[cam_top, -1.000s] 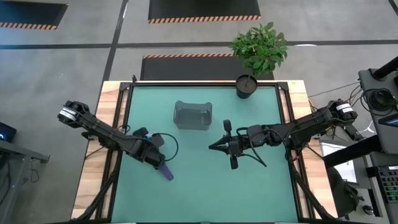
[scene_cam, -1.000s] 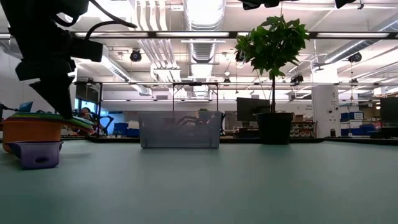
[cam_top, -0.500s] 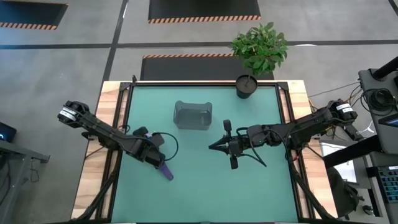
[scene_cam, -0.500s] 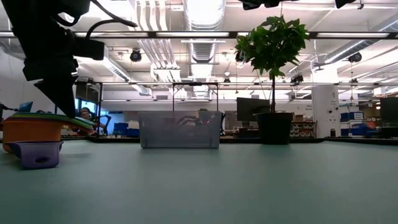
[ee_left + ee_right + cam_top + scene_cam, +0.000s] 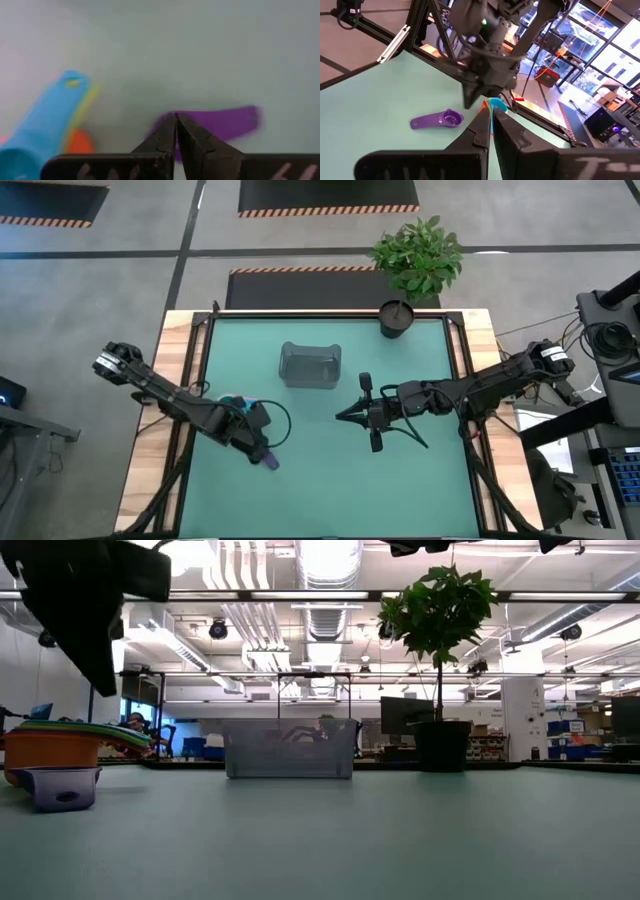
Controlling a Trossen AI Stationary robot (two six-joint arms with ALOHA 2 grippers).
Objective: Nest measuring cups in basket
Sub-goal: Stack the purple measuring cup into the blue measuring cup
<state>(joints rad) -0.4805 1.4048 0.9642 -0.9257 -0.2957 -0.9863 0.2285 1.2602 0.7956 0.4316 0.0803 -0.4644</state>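
A nested stack of measuring cups (image 5: 50,743), orange at the bottom with a cyan cup (image 5: 35,135) on top, stands at the table's left. A single purple cup (image 5: 58,788) lies upright on the table just in front of it, its handle (image 5: 230,122) flat. My left gripper (image 5: 176,122) hangs shut above the purple cup, pointing steeply down, clear of it (image 5: 468,102). The grey basket (image 5: 309,366) stands far of centre, with no cup in it that I can see. My right gripper (image 5: 340,417) waits shut and level over the table's middle.
A black pot with a green plant (image 5: 396,318) stands at the table's far edge, right of the basket. Open green table top (image 5: 330,490) lies between the cups, the basket and the right arm.
My left gripper has risen from just above the cup stack and swung slightly toward the near edge, staying shut. The stack and the purple cup have stayed where they were.
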